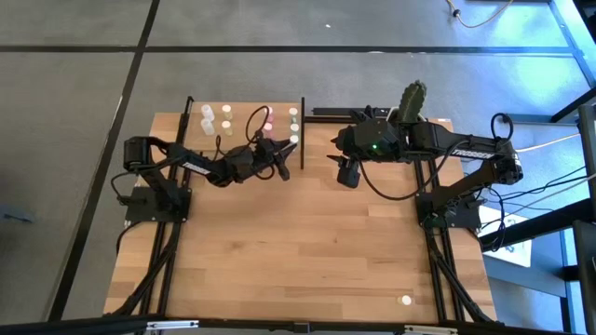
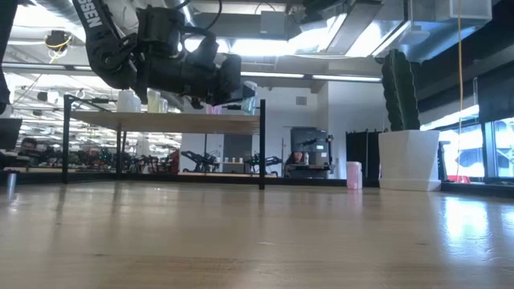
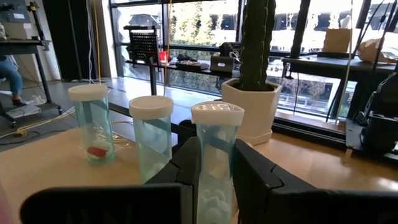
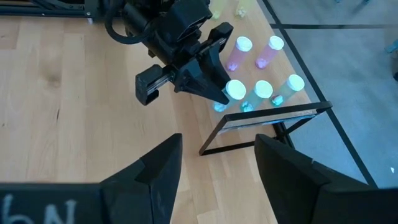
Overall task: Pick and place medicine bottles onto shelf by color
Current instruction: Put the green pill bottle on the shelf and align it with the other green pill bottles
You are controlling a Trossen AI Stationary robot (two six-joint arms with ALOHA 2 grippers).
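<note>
Now your left gripper sits over the shelf, fingers closed on an upright green bottle beside two green ones; the gripper points level. Right of the shelf, your right gripper hangs open, empty.

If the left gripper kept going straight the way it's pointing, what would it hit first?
Probably nothing new: the left gripper already straddles a green bottle; beyond lies the shelf edge, then the cactus pot.
</note>
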